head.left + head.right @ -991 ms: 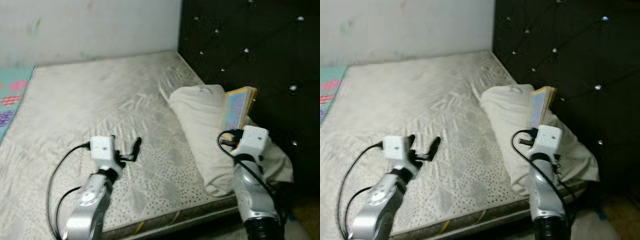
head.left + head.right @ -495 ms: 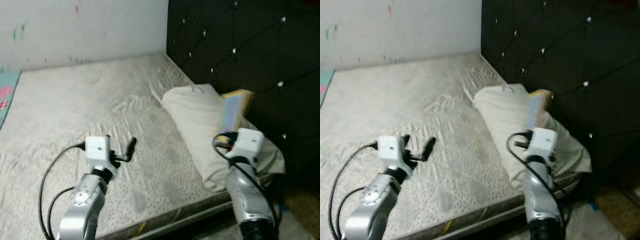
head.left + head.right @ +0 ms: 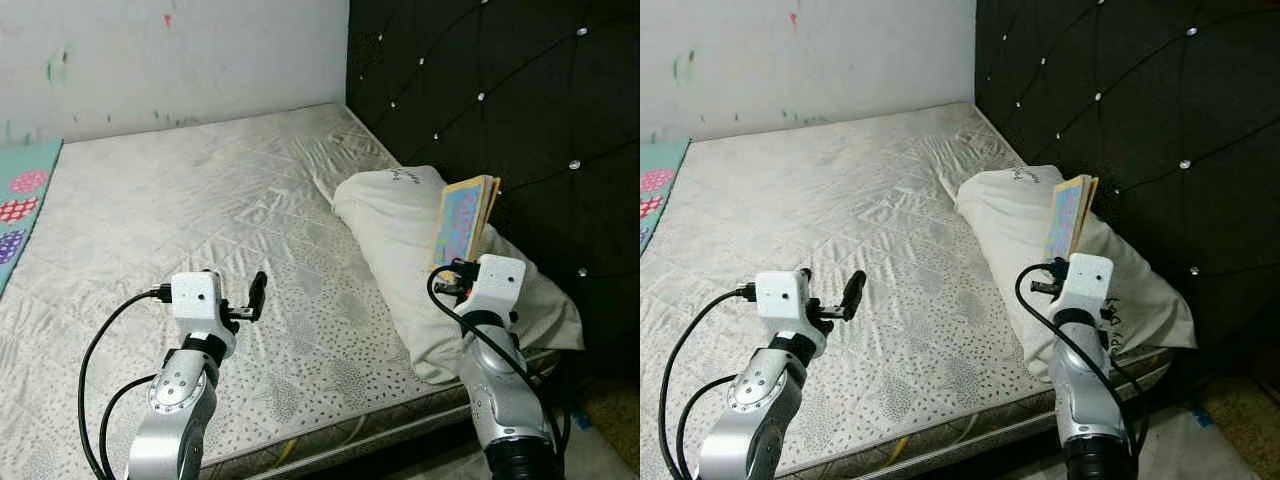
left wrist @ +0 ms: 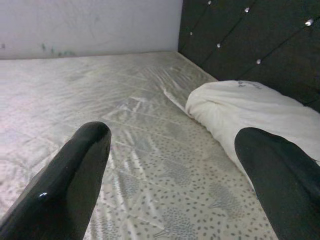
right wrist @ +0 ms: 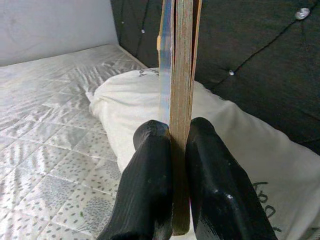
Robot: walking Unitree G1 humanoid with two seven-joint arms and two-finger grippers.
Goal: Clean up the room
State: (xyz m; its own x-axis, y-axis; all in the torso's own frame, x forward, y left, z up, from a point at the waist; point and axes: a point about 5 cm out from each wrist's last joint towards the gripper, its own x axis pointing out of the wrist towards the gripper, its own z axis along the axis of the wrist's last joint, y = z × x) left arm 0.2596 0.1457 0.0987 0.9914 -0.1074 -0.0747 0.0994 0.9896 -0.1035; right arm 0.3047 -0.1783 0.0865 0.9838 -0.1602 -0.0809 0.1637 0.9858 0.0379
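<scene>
One thin colourful book [image 3: 464,222] stands upright, pinched in the right claw [image 5: 172,165] over one white pillow [image 3: 400,240]—left claw [image 4: 175,175] spread wide, empty.

The bare grey-white quilted mattress [image 3: 200,210] is matt cloth, stitched in a diamond pattern with speckled patches, its surface faintly puckered. The cream cloth pillow [image 3: 400,240] looks soft, matt and creased. The black tufted headboard [image 3: 500,90] has a dull padded covering, either fabric or leatherette, dimpled by small shiny studs. The thin colourful paper book [image 5: 177,75] shows a slightly glossy printed cover and raw brownish page edges. The right gripper [image 5: 172,150] and left gripper [image 4: 175,170] have smooth, glossy black plastic fingers; both arms are brushed silver metal with white plastic wrist housings. The pale painted wall [image 3: 180,50] is matt and smudged.
</scene>
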